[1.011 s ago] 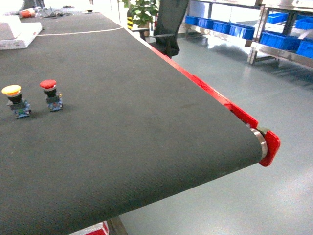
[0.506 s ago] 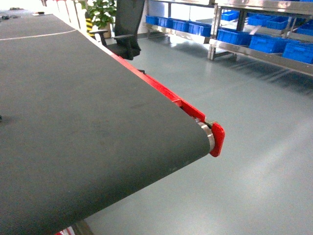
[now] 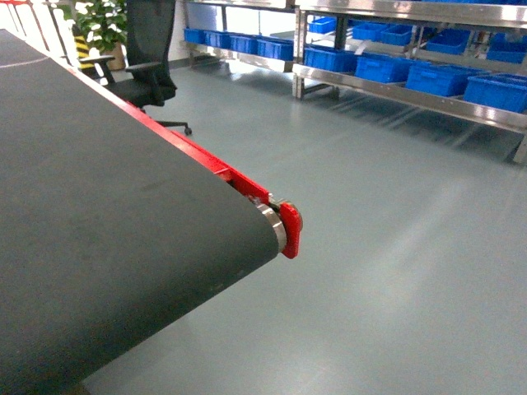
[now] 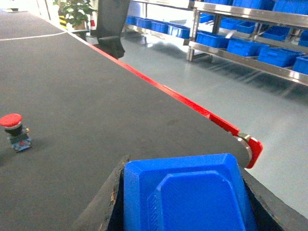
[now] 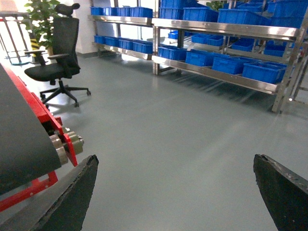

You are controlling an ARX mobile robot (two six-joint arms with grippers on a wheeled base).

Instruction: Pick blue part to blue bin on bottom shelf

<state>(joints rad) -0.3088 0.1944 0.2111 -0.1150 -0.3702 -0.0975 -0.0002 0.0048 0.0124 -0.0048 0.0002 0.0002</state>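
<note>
In the left wrist view the blue part (image 4: 187, 197), a smooth blue piece with bevelled edges, fills the space between my dark fingers. My left gripper (image 4: 185, 166) is shut on it, above the black conveyor belt (image 4: 96, 96). My right gripper (image 5: 175, 159) is open over bare grey floor with nothing between its fingers. Several blue bins (image 3: 436, 78) stand in a row on the bottom shelf (image 3: 412, 100), a low steel rack across the floor at the back right. Neither gripper shows in the head view.
The belt (image 3: 99, 206) ends at a roller with a red end cap (image 3: 290, 230). A red-capped push button (image 4: 13, 130) stands on the belt. A black office chair (image 3: 148, 49) and a potted plant (image 3: 99, 20) stand behind the belt.
The head view has swung right. The two push buttons have left it at the left, the belt's end has shifted left, and the racks with blue bins have come further into view.
</note>
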